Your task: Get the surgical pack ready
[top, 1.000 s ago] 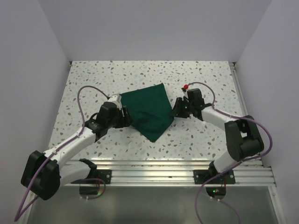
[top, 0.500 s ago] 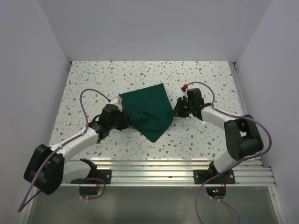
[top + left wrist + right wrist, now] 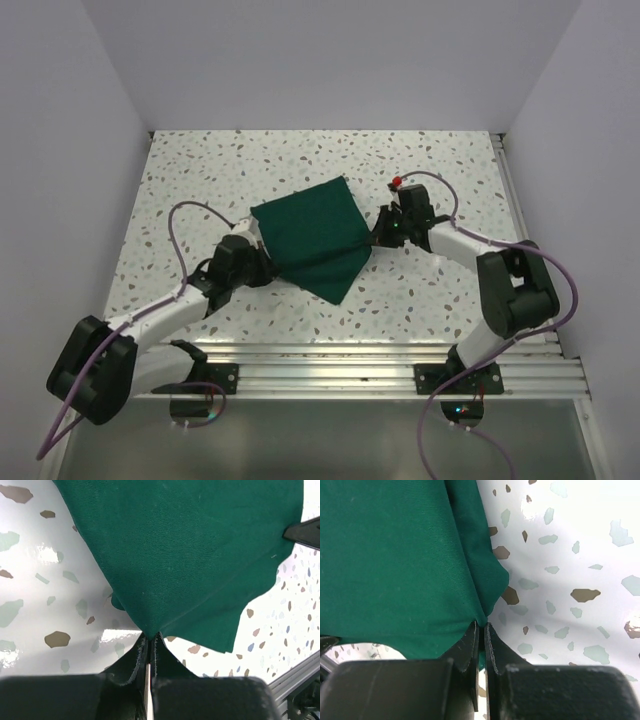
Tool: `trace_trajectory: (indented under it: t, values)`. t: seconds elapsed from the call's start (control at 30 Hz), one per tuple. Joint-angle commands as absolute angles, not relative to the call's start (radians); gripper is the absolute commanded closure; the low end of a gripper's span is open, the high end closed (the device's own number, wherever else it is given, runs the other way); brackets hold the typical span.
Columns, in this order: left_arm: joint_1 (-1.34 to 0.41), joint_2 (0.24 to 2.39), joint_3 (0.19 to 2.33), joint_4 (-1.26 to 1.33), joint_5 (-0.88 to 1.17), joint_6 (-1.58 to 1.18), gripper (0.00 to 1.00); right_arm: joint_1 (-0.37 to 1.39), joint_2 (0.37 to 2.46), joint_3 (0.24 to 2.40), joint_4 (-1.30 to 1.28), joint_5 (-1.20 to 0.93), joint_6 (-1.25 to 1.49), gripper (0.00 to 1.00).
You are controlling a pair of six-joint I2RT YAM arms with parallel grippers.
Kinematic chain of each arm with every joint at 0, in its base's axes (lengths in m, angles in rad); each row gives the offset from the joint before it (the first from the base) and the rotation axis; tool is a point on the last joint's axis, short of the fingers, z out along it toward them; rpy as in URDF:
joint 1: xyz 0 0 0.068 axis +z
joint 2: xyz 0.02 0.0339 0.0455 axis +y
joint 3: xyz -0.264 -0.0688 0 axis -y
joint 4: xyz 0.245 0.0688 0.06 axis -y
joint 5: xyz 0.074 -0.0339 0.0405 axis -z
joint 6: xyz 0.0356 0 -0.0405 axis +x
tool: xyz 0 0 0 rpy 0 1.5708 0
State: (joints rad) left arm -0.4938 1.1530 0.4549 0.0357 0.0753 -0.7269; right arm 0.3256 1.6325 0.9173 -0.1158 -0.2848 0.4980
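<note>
Near the middle of the speckled terrazzo table (image 3: pixel 200 170), the dark green cloth (image 3: pixel 312 238) sat as a roughly diamond-shaped sheet spanning the gap between the two arms. On its left edge the left gripper (image 3: pixel 151 641) was clamped on a pinch of fabric, fingers pressed together, and the cloth fanned out from the tips. On the opposite side the right gripper (image 3: pixel 481 629) was likewise closed tight on the cloth's edge, where folds bunched against its fingertips.
</note>
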Motion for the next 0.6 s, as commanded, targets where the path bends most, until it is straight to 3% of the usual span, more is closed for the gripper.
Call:
trace_trajectory:
  t: [0.0,0.37,0.57]
  values:
    - [-0.499,1.126,0.391,0.048,0.083,-0.735,1.00,0.307,1.655,0.957,-0.127,-0.196,0.506,1.00]
    - [-0.512,1.230,0.336,0.161,0.063,-0.704,1.00,0.307,1.729,1.006,-0.132,-0.161,0.532,1.00]
    - [-0.517,1.201,0.339,0.141,0.023,-0.690,0.82,0.307,1.733,1.017,-0.115,-0.144,0.549,1.00]
